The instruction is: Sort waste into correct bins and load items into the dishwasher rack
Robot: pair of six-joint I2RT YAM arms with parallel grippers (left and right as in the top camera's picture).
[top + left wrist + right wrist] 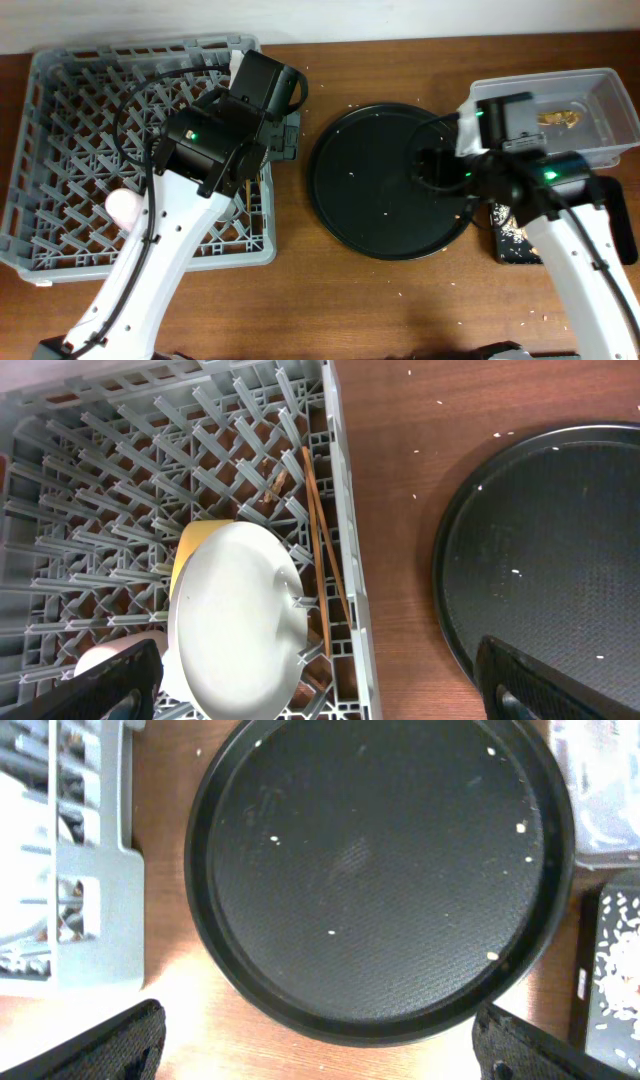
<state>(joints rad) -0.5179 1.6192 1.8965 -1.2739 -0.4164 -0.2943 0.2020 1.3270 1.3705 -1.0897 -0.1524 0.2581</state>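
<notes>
The grey dishwasher rack [60, 120] stands at the left. In the left wrist view the rack [120, 450] holds the pale round plate [235, 620], the yellow bowl [192, 545] behind it, the wooden chopsticks [325, 560] along the right wall and the pink cup [100, 658]. The pink cup [122, 205] also shows from overhead. My left gripper [320, 690] is open and empty above the rack's right edge. My right gripper [320, 1040] is open and empty over the right side of the large round black tray [380, 870]. The light-blue cup is out of view.
The clear tub [610, 90] at the far right holds the golden-brown wrapper [560, 118]. The small black tray [512, 238] beside my right arm holds white scraps [615, 960]. A few crumbs dot the round tray [385, 180] and the wooden table.
</notes>
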